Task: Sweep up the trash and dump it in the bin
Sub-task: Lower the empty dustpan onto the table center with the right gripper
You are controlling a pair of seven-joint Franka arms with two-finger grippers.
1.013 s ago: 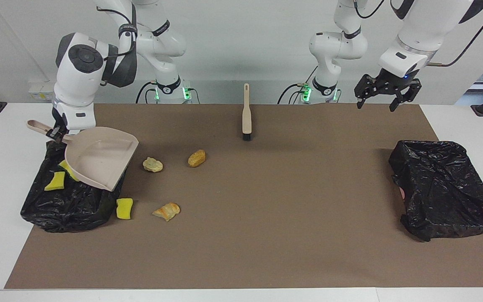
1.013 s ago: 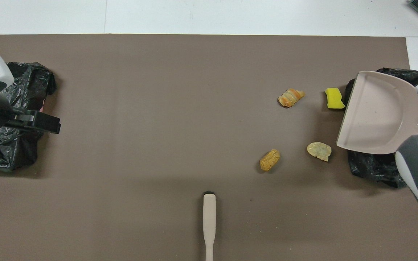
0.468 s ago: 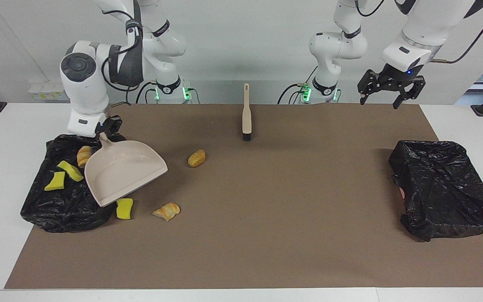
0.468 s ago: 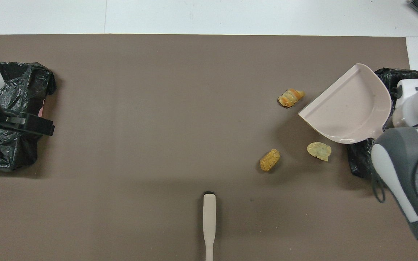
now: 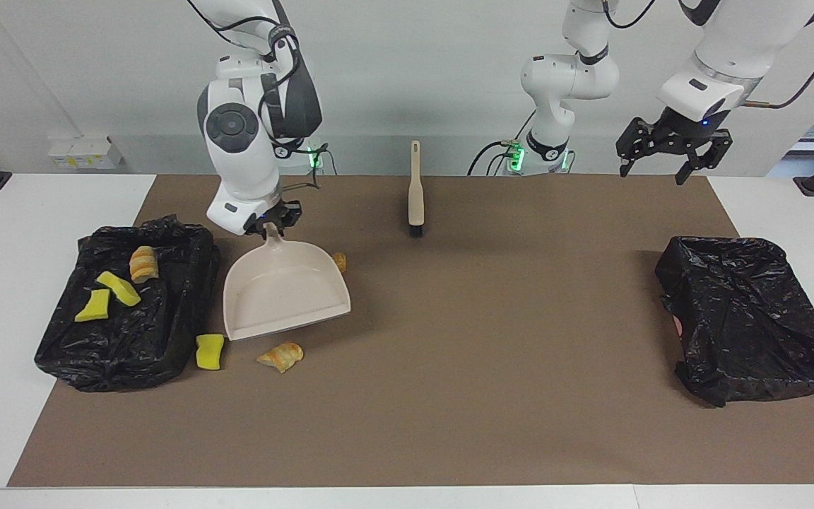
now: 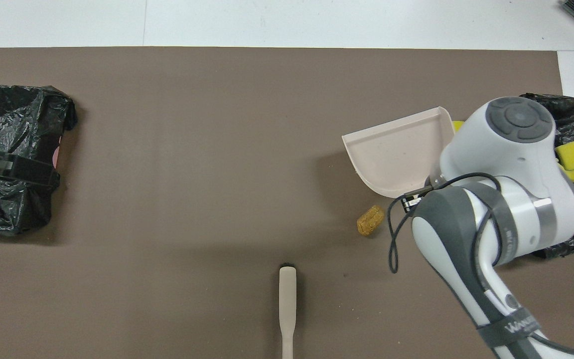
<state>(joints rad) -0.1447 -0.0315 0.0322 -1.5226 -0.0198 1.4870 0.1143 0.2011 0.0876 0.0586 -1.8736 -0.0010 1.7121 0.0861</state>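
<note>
the right hand (image 5: 274, 225) pinches the handle of the dustpan (image 5: 285, 290) and has carried it, since a second ago, off the bin toward the middle of the brown mat, turning it so its open edge now faces away from the robots; the pan looks empty. it hangs low over the mat beside the bin (image 5: 61, 353), and i cannot tell whether it touches the surface.

nearest the robots, the brush (image 5: 415, 185) lies untouched. farther out, a brown piece (image 6: 369, 220) lies just beside the pan's back corner. in the bin lie two yellow chunks (image 5: 92, 305) and one brown roll (image 5: 143, 263). farthest out, a yellow chunk (image 5: 210, 351) and a croissant-like bit (image 5: 280, 355) lie on the mat, close ahead of the pan's edge. the pale piece seen a second ago is now hidden by the pan.

the left hand (image 5: 674, 148), spread, waits in the air at its own end, above the second black bag (image 5: 746, 311).

judgement: one load is dumped; another collection pass appears to be starting.
</note>
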